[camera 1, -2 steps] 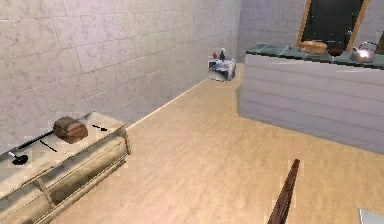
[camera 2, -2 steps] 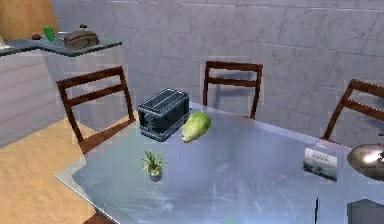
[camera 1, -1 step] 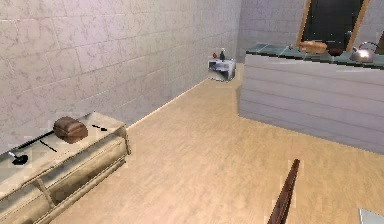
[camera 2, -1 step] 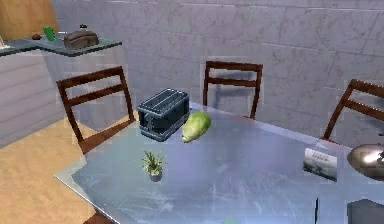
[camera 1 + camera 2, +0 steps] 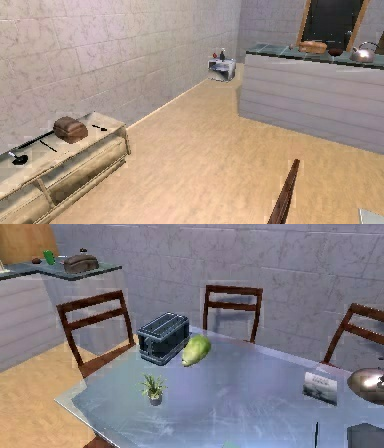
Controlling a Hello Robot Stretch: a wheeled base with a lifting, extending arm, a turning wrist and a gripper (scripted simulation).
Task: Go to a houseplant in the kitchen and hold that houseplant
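Observation:
A small green houseplant (image 5: 153,388) in a little pot stands on the glass table (image 5: 240,404) in the arm side view, near the table's front left edge. Behind it sit a dark metal toaster (image 5: 163,335) and a pale green leafy vegetable (image 5: 196,350).
Three wooden chairs (image 5: 97,322) (image 5: 232,308) (image 5: 357,332) ring the table's far side. A card (image 5: 320,386) and a metal dish (image 5: 368,382) lie at its right. A grey counter (image 5: 310,95) with a loaf (image 5: 312,46) and kettle (image 5: 364,51) stands ahead right, a low wooden shelf unit ahead left, open wood floor (image 5: 200,150) between.

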